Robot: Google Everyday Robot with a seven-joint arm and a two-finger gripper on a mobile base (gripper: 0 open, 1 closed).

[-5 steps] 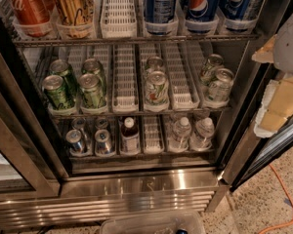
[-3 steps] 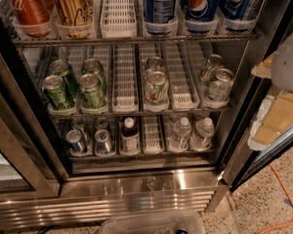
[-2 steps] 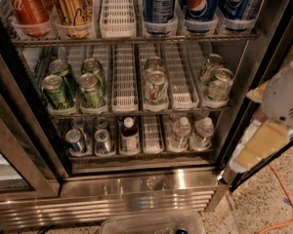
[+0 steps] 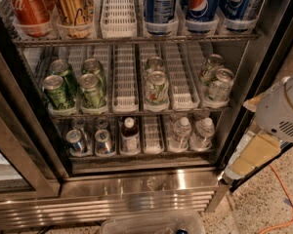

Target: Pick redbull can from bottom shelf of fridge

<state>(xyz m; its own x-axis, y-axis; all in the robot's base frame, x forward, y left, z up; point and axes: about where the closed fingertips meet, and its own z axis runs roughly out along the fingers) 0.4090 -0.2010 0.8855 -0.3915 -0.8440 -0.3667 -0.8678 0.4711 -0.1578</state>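
Here, in the camera view, the redbull can is found at the front left end of the bottom shelf of the fridge. A twin can stands just beside it, and two more are lined up behind. A bottle stands in the next lane to the right.

The gripper is held outside the fridge, beyond the shelf's right end and well apart from the redbull can. It is fully open.

The redbull can is judged light, stiff yet thin-walled, and slick, perhaps damp from the cold. A hold across its body from the front is judged best, since little room is left above it by the rack.

The feet of the front cans are hidden by the shelf's lip, the rear cans are partly covered, and no label can be read
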